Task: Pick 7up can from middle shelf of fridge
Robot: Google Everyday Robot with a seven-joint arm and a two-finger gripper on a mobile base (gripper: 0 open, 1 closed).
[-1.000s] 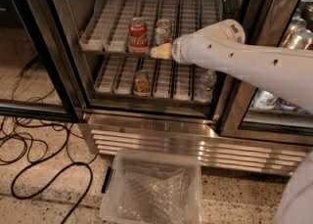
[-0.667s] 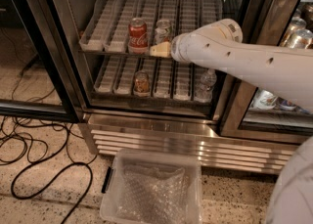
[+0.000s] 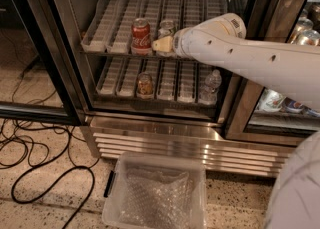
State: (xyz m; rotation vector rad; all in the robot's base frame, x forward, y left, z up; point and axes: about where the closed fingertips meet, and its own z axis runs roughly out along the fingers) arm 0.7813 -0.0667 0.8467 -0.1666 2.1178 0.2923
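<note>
The 7up can [image 3: 167,26] stands on the middle shelf [image 3: 116,29] of the fridge [image 3: 160,142], just right of a red Coca-Cola can [image 3: 141,35]. Only its silver top and a little of its pale side show. My gripper [image 3: 162,44] reaches in from the right on the white arm [image 3: 250,58] and sits right in front of the can's lower part, hiding it. I cannot tell whether it touches the can.
On the rack below stand an amber-brown can [image 3: 145,85] and a clear water bottle [image 3: 210,87]. A clear plastic bin [image 3: 157,193] lies on the floor before the fridge base. Black cables [image 3: 30,158] loop on the floor at left. The right glass door [image 3: 295,88] is closed.
The arm has risen slightly and the gripper has edged a little up and left, closer against the 7up can. The cans have not moved.
</note>
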